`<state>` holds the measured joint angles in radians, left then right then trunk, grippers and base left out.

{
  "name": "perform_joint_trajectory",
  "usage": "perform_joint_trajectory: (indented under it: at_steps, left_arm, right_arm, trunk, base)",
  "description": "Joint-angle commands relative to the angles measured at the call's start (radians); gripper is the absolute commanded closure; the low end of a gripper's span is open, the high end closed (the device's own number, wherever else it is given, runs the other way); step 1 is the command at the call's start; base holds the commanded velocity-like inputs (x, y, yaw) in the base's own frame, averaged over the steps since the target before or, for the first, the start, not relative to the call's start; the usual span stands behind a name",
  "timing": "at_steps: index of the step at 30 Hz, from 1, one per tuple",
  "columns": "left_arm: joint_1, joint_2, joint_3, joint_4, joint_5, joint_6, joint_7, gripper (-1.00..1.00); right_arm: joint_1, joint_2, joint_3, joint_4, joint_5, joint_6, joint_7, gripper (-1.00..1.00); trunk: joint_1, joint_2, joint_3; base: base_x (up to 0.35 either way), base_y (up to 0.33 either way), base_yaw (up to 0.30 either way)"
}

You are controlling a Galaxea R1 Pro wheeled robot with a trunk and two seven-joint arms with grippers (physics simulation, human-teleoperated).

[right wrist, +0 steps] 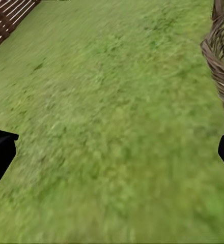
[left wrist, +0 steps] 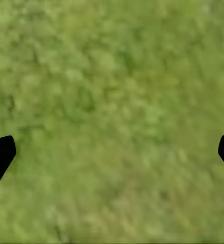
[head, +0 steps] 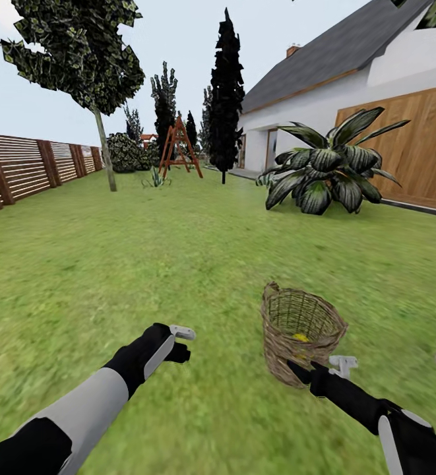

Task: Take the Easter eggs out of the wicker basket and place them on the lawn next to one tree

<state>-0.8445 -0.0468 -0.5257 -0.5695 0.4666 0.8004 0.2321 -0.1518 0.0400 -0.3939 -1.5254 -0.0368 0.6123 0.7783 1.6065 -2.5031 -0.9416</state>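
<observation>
Your right claw (head: 318, 371) hangs with jaws spread wide against the near side of the wicker basket (head: 301, 332), which stands on the lawn (head: 145, 264) with a yellow Easter egg (head: 300, 337) inside. Your left claw (head: 181, 343), also spread, hovers over grass. The tree (head: 103, 142) stands far off by the fence (head: 26, 168).

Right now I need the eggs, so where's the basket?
Head view, lower right: the basket stands on the lawn, just beyond the right gripper.
</observation>
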Motion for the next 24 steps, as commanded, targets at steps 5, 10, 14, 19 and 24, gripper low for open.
perform_joint_trajectory:
  at_steps: [5,10,14,19,24]
  left_arm:
    - [-0.001,0.001,-0.005,-0.001,0.01,0.002,0.009,-1.0]
    - [-0.001,0.001,-0.005,-0.001,0.01,0.002,0.009,-1.0]
    - [-0.001,0.001,-0.005,-0.001,0.01,0.002,0.008,-1.0]
    - [-0.001,0.001,-0.005,-0.001,0.01,0.002,0.009,-1.0]
    - [-0.001,0.001,-0.005,-0.001,0.01,0.002,0.009,-1.0]
  right_arm:
    - [0.0,0.001,-0.003,-0.001,-0.007,0.008,0.004,-1.0]
    - [-0.001,0.001,-0.002,-0.001,-0.009,0.008,0.004,-1.0]
    - [-0.001,0.0,-0.002,-0.001,-0.009,0.007,0.004,-1.0]
    - [0.0,0.0,-0.002,-0.001,-0.008,0.008,0.004,-1.0]
    - [0.0,0.0,-0.002,-0.001,-0.008,0.008,0.004,-1.0]
  trunk:
    - [0.0,0.0,-0.001]
    - [0.0,0.0,0.002]
    - [0.0,0.0,0.004]
    - [0.0,0.0,0.007]
    - [0.0,0.0,0.01]
  base:
    - [0.265,0.108,-0.02]
    - [0.265,0.039,-0.158]
    - [0.261,0.011,-0.242]
    - [0.257,0.003,-0.264]
    - [0.252,0.001,-0.272]
